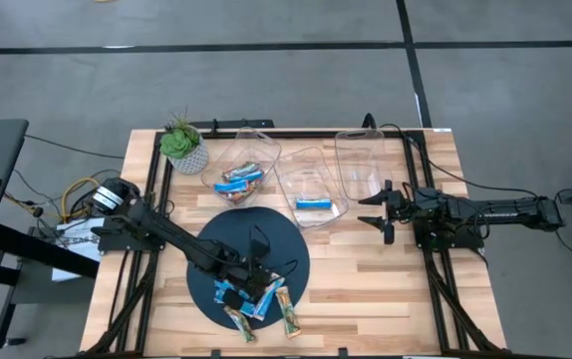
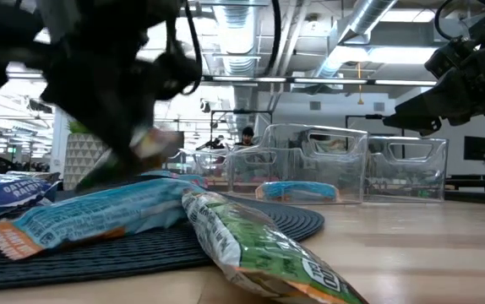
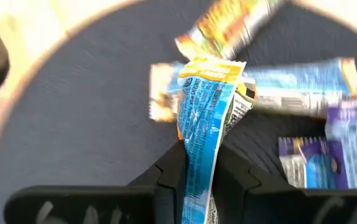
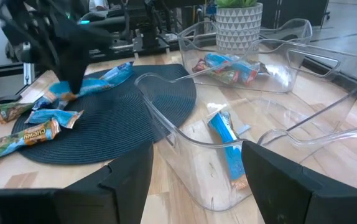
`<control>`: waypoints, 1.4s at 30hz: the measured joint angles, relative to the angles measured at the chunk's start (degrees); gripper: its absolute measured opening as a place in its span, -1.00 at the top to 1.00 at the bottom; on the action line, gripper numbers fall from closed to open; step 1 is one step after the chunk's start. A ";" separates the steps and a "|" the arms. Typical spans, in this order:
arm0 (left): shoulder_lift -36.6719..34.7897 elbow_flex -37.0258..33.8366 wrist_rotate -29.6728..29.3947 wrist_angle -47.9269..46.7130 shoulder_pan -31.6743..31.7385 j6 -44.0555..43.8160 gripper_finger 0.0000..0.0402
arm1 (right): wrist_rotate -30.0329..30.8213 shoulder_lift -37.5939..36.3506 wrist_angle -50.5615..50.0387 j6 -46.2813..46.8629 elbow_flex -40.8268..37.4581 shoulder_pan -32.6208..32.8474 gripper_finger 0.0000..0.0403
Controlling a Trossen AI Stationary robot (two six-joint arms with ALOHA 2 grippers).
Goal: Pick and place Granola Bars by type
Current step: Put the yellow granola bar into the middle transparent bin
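Left gripper: the left gripper (image 3: 198, 177) is over the dark round mat (image 1: 206, 284), its fingers (image 3: 169, 171) pinching a blue-wrapped granola bar (image 3: 204, 118) that stands up between them in the left wrist view.
Held bar's print: white lettering on blue with an orange band at the top end; the words are too blurred to read.
Loose granola bars: a cluster (image 1: 261, 302) lies at the mat's near edge, some hanging over onto the wooden table (image 1: 386, 289); blue, green and orange wrappers show.
Readable writing: in the right wrist view an orange-and-green bar (image 4: 23, 138) carries a word that looks like "CHOW"; I cannot be sure of it.
Green bar, low view: a green wrapper (image 2: 264, 245) lies at the mat's rim with a round black mark, unreadable.
Left bin: a clear bin (image 1: 256, 150) holds several mixed-colour bars (image 1: 242, 178).
Middle bin: a clear bin (image 1: 306, 165) holds one blue bar (image 1: 314, 204).
Right bin: a clear bin (image 1: 361, 145) beside the middle one.
Right gripper: the right gripper (image 1: 378, 209) hovers just beside the right bin, fingers spread wide, holding nothing.
Plant: a potted succulent (image 1: 183, 145) stands at the table's far left corner.
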 joint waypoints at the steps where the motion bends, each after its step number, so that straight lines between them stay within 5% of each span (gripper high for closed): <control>1: -0.91 0.00 -0.87 0.55 0.00 0.00 0.74 | 0.01 0.00 0.02 -0.01 0.01 -0.01 -0.19; 12: -11.25 0.07 -9.71 13.31 3.14 2.25 0.74 | 0.00 0.00 0.02 -0.02 0.02 0.00 -0.19; 21: -15.72 0.09 -11.19 24.44 7.85 5.57 0.74 | -0.01 0.00 0.02 -0.02 0.00 0.00 -0.19; 33: -15.81 0.09 -11.03 25.49 12.79 6.29 0.74 | -0.01 0.00 0.00 0.00 0.02 0.00 -0.19; 42: -14.30 0.06 -1.98 26.81 26.60 11.95 0.74 | 0.01 0.00 -0.02 0.00 0.01 0.00 -0.19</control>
